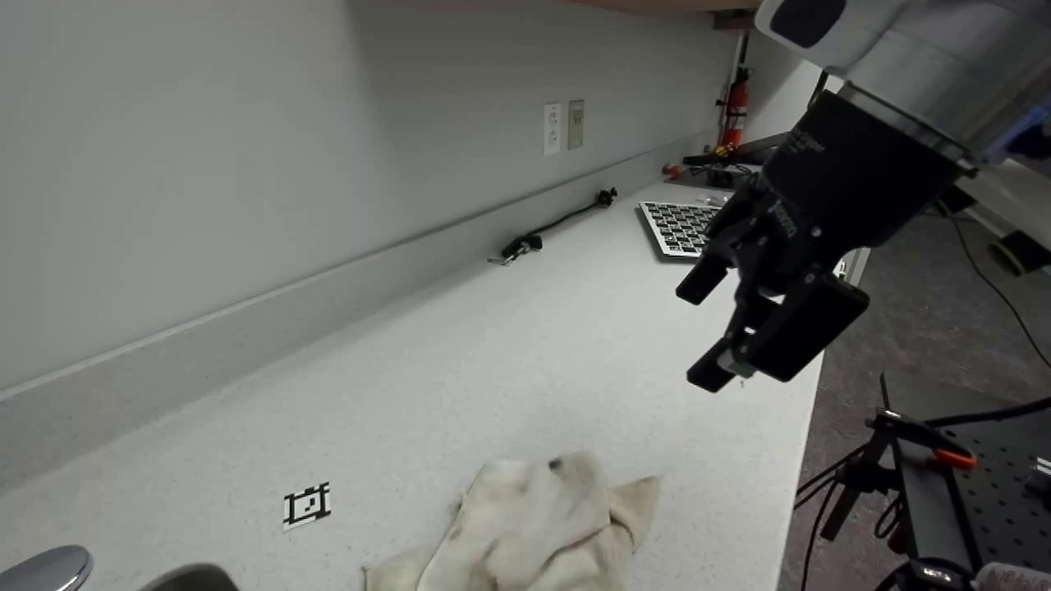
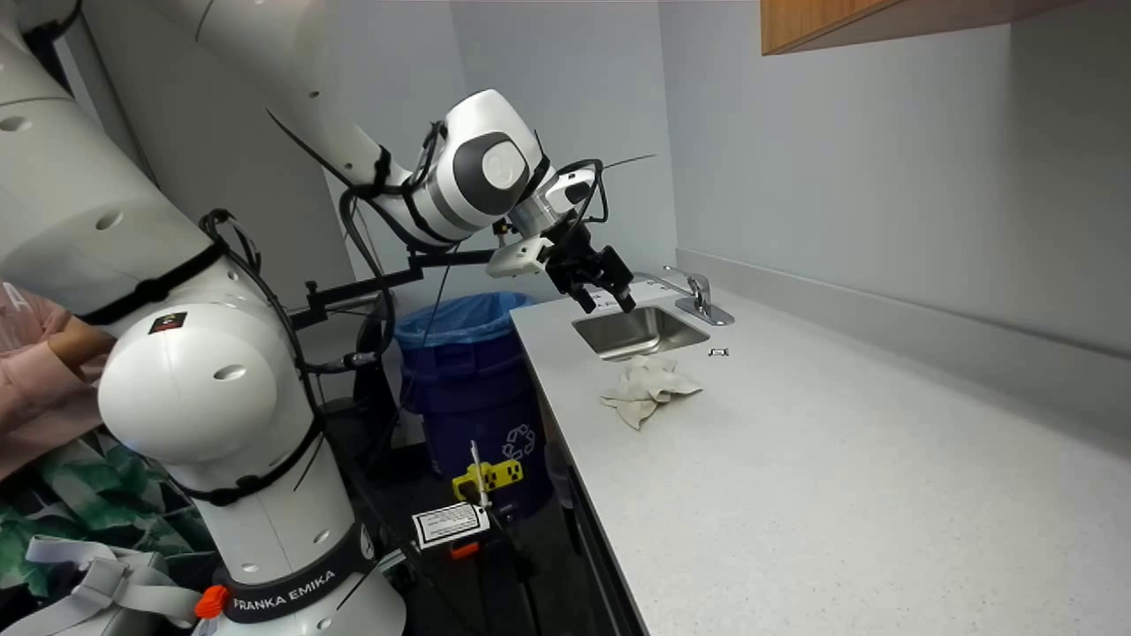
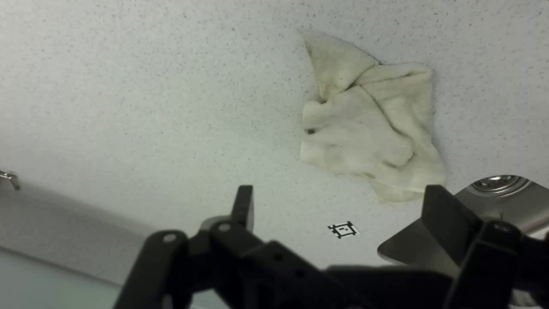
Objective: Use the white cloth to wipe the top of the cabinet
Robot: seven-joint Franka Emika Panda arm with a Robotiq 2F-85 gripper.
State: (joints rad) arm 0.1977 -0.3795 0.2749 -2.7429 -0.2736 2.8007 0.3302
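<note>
The fingers [image 3: 449, 222] are spread and empty; if the cloth [image 3: 364, 133] is pinched by one shallow fold, it could be dropped mid-wipe.

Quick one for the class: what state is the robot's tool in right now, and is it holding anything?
Tool: open, holding nothing; the white cloth lies apart from it.

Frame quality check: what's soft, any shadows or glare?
Wrist view: gripper fingers look blurred, while the cloth is sharper; the sink drain catches a bright glint. Both exterior views: a shadow with a roughly vertical edge darkens part of the wall.
</note>
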